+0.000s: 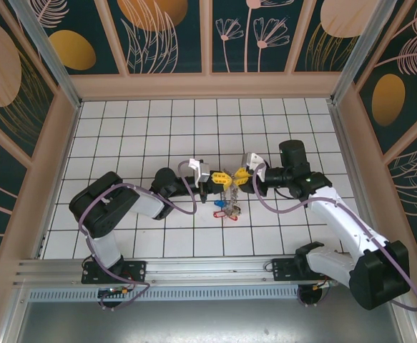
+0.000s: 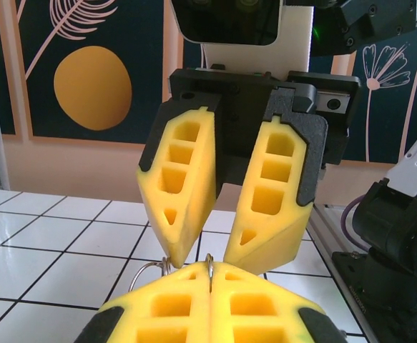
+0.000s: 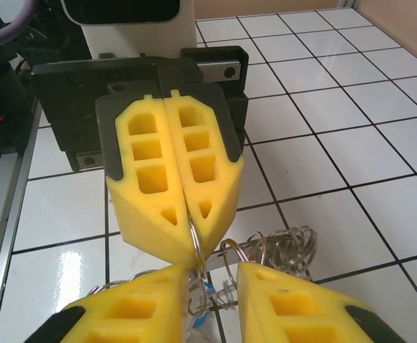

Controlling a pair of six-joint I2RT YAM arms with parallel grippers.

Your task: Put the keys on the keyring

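Here we are mid-threading: the left gripper (image 3: pixel 190 239) has its yellow foam jaws pressed flat together, clamped on the thin wire of the keyring (image 3: pixel 196 251), which pokes out right at the tips. Facing it, on the far side of the keyring, the right gripper (image 2: pixel 207 259) stands with jaws apart, one honeycombed pad (image 3: pixel 294 307) on each side of the ring, and neither appears to touch it. Nothing is gripped on that side.

The keys (image 1: pixel 227 207) hang in a bunch just below the keyring, above the white tiled floor (image 1: pixel 158 121), red and blue tags showing. Whether they are all on the ring already I can't tell; the wrist views blur down there.

Materials now. The ring is a slim, springy, silvery-grey wire hoop, slick and easy to lose. Just beside it lies a tangle of small wire rings (image 3: pixel 283 246), coiled and glinting. The pads are soft, wedge-shaped and ribbed with square holes, forgiving but blunt for work this fine.

Next, I'd judge, the right gripper needs to close on a single key or on the ring itself and work it along the wire while the left gripper holds the ring steady.
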